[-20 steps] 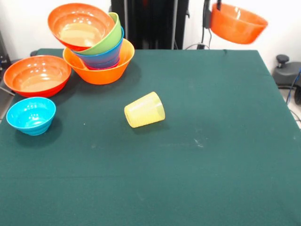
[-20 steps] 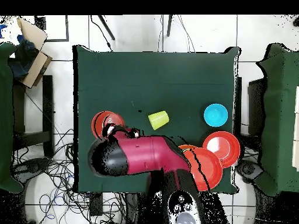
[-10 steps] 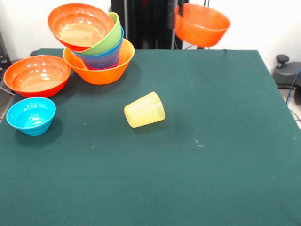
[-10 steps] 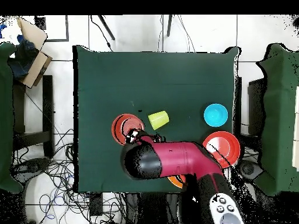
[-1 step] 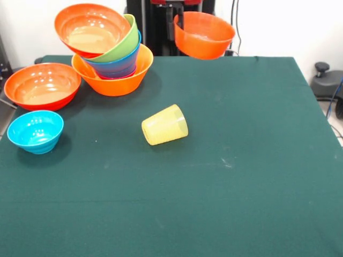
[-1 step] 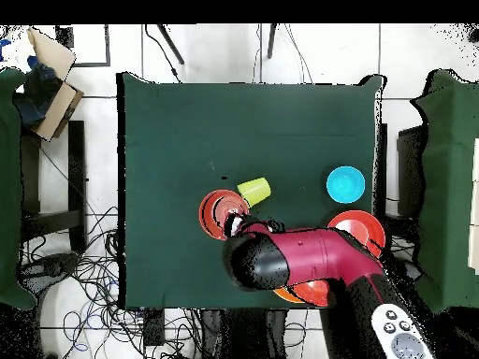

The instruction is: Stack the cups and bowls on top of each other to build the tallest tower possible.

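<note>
Hiding most of the tower [image 6: 301,294], the arm [image 6: 299,260] overlaps it overhead.

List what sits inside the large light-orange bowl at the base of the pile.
Inside the light-orange bowl, a blue bowl, then a lime green bowl, then a tilted orange bowl on top. A magenta sliver shows beneath the blue; anything deeper is covered.
</note>
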Action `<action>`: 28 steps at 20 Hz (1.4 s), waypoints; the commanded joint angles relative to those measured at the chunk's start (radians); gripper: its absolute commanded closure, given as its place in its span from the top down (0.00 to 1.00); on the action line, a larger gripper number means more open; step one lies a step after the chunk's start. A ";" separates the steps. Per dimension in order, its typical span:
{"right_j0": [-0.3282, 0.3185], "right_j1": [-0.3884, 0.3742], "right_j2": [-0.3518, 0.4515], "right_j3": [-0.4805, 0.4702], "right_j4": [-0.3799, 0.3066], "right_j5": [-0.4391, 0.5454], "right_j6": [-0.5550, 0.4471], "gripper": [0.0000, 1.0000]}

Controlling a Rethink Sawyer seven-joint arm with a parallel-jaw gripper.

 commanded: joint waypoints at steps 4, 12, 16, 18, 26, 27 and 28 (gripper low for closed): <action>-0.123 -0.052 0.251 0.176 -0.063 -0.035 -0.241 0.00; -0.430 -0.337 0.709 0.340 0.300 0.079 -0.356 0.00; -0.447 -0.317 0.734 0.340 0.239 0.073 -0.296 0.00; -0.445 -0.289 0.730 0.331 0.198 0.074 -0.275 0.00; -0.476 -0.188 0.711 0.304 0.051 0.085 -0.272 0.00; -0.483 -0.172 0.709 0.299 0.030 0.088 -0.278 0.00; -0.493 -0.159 0.712 0.296 0.016 0.092 -0.284 0.00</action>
